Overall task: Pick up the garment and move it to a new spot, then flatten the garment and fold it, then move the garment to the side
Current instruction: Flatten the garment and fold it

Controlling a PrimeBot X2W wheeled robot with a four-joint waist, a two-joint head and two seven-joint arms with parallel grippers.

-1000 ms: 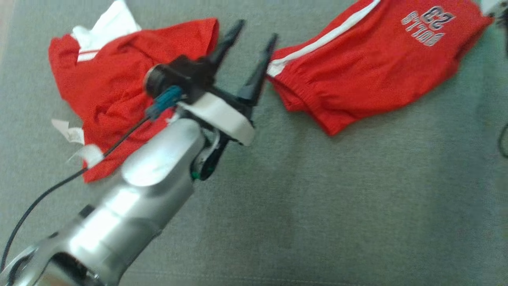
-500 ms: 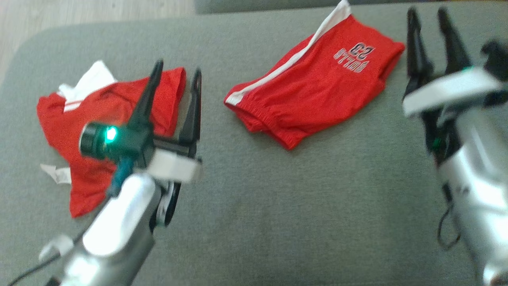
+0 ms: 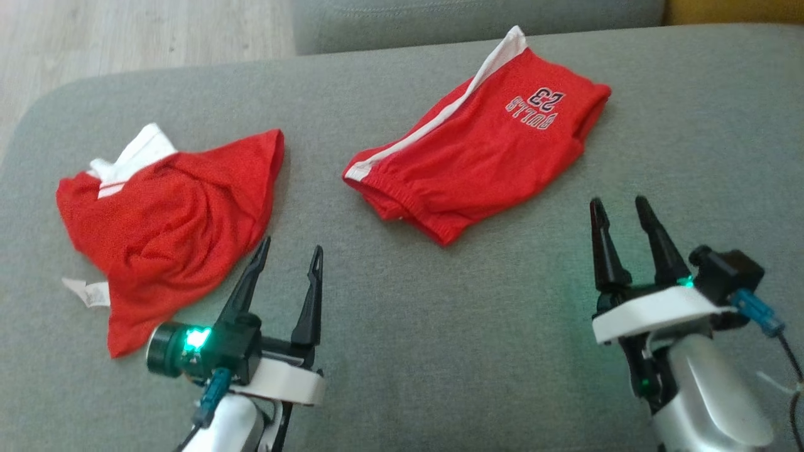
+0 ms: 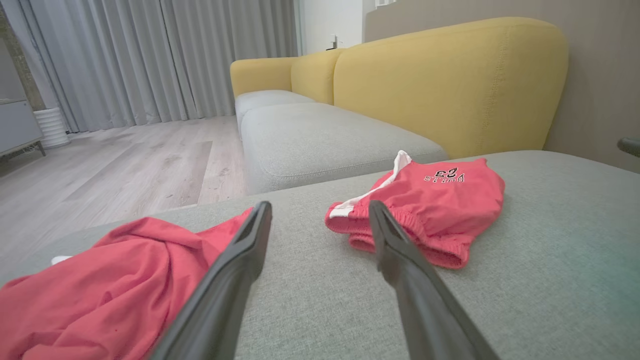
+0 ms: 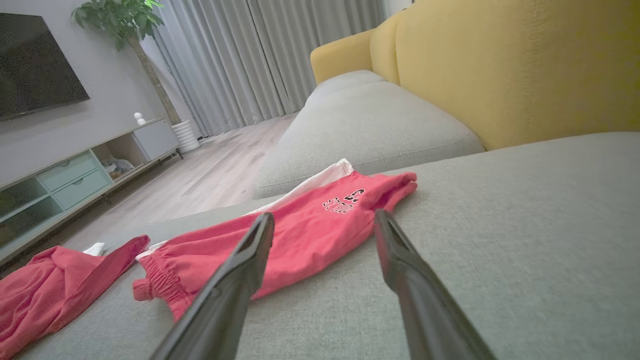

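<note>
Two red garments lie on the grey sofa cushion. A crumpled red garment [image 3: 169, 220] with white trim sits at the left, also in the left wrist view [image 4: 115, 285]. Red shorts [image 3: 477, 157] with a white side stripe and printed lettering lie folded at the centre back, seen too in the right wrist view [image 5: 300, 230]. My left gripper [image 3: 292, 247] hovers open just right of the crumpled garment's near edge, holding nothing. The right gripper [image 3: 618, 203] stands open and bare, off the shorts' near right side.
The grey cushion [image 3: 477, 351] stretches wide in front of and between the grippers. A second grey cushion [image 3: 440, 19] adjoins at the back, with a yellow backrest [image 4: 450, 80] behind. Wooden floor [image 3: 125, 31] lies beyond the cushion's left edge. A TV cabinet [image 5: 75, 175] stands across the room.
The head camera has tilted and shifted. Both arms have drawn back toward the near edge; the left gripper, earlier over the crumpled garment, is now off it. Both stay open. The garments lie unmoved.
</note>
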